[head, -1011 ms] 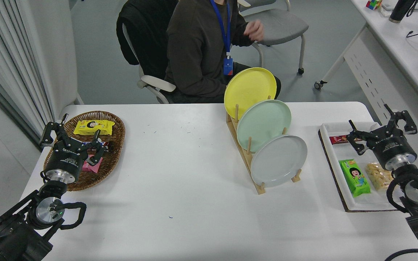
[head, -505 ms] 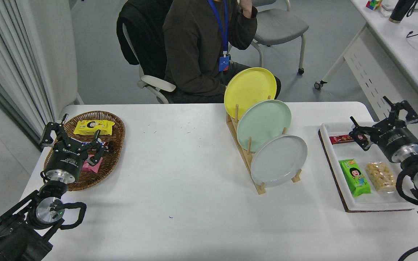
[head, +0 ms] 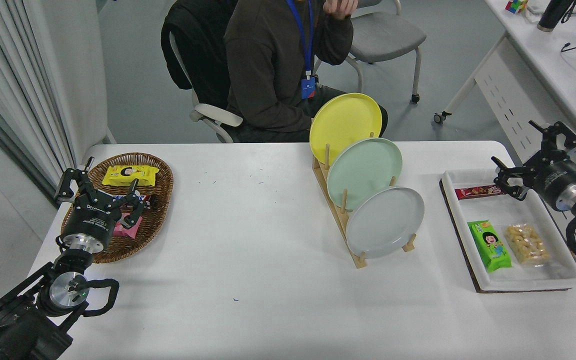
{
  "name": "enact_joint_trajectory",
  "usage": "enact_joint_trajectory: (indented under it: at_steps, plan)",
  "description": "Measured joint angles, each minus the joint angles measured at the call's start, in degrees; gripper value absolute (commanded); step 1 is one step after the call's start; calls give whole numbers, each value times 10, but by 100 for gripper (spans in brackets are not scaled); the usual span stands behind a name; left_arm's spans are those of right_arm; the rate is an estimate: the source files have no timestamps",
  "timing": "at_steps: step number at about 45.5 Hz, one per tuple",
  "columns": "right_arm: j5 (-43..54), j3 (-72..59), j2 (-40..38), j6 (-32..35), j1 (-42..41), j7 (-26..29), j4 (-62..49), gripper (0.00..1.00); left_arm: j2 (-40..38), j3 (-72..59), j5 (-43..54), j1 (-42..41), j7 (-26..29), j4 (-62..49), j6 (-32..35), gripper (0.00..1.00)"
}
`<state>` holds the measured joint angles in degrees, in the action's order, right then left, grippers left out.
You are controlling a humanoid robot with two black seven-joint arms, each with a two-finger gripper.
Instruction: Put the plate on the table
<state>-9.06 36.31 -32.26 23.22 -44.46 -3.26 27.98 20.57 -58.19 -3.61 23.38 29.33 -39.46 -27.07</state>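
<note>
Grey plate (head: 384,221) sits untouched in the rack's (head: 340,210) nearest slot; our right gripper (head: 538,157), fingers spread and empty, has drifted farther right above the tray (head: 568,272), so we haven't begun reaching; left gripper (head: 100,192) parked, spread

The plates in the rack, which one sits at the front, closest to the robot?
The pale grey plate, in the wooden rack's frontmost slot; the mint green plate and yellow plate stand behind it.

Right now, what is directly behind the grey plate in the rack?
The mint green plate stands behind the grey plate in the wooden rack, with the yellow plate behind that. The grey plate covers the mint plate's lower edge, so its slot is hidden.
</note>
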Motion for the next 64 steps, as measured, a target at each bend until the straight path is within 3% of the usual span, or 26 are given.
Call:
enact_joint_trajectory:
  at_steps: [33, 50, 64]
  plan:
    - [1, -217, -69, 14, -81, 1, 13, 100, 0, 0, 0, 0, 0, 0, 0, 98]
    - [1, -360, -124, 110, -150, 0, 70, 100, 0, 0, 0, 0, 0, 0, 0, 98]
    - [1, -452, -156, 142, -205, 0, 103, 100, 0, 0, 0, 0, 0, 0, 0, 98]
